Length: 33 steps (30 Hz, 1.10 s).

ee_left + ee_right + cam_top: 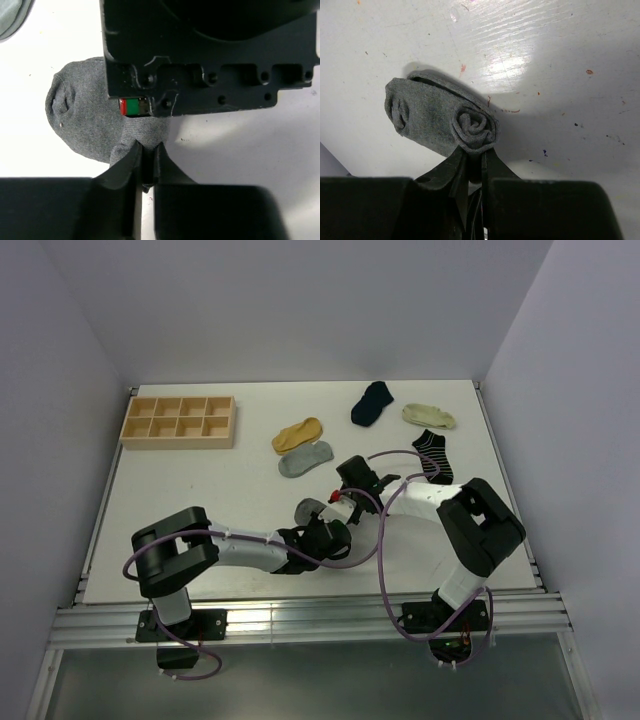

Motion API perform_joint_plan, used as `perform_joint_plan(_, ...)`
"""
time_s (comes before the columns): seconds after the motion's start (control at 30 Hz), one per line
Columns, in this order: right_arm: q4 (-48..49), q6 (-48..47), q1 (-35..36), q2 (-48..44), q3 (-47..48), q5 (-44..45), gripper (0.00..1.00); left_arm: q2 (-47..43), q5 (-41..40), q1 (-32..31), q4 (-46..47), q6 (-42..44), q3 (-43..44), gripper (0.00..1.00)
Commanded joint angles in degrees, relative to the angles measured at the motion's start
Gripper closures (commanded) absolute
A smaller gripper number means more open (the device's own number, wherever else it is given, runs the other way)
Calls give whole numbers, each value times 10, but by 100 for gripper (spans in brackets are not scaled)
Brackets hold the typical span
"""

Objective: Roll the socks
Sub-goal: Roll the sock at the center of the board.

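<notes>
A dark grey sock [308,508] lies on the white table between my two arms. In the right wrist view one end of it is wound into a tight roll [472,129], and my right gripper [476,155] is shut on that roll. The toe end [400,107] lies flat to the left. In the left wrist view the sock [80,115] spreads to the left, and my left gripper [147,150] is pinched shut on a fold of its fabric. The right arm's black housing [210,50] hangs just above. My left gripper [320,525] and right gripper [350,496] nearly meet.
Further back lie a mustard-yellow sock [298,433], a light grey sock [305,459], a navy sock [372,403], a cream sock [429,416] and a black-and-white striped sock [433,455]. A wooden compartment tray [178,421] stands at the back left.
</notes>
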Motion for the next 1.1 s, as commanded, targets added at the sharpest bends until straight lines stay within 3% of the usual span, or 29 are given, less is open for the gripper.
perform_joint_plan(0.0,-18,-5,3,7,4,-8,97,14,54,-6,-4,-32,1,93)
perform_joint_plan(0.03,-13,-4,3,0,1,-6,95,11,65,-5,-6,-37,-2,99)
perform_joint_plan(0.13,8,-3,2,-13,-15,-6,84,-16,113,3,-2,-59,-16,100)
perform_joint_plan(0.37,50,0,0,-56,-51,6,47,-74,230,67,13,-120,-58,100)
perform_joint_plan(0.57,111,14,-3,-115,-99,34,30,-113,380,165,76,-185,-110,100)
perform_joint_plan(0.83,138,20,-3,-109,-116,34,28,-73,538,241,132,-236,-116,100)
perform_joint_plan(1.07,171,23,-3,-82,-127,32,33,-34,601,281,149,-271,-108,100)
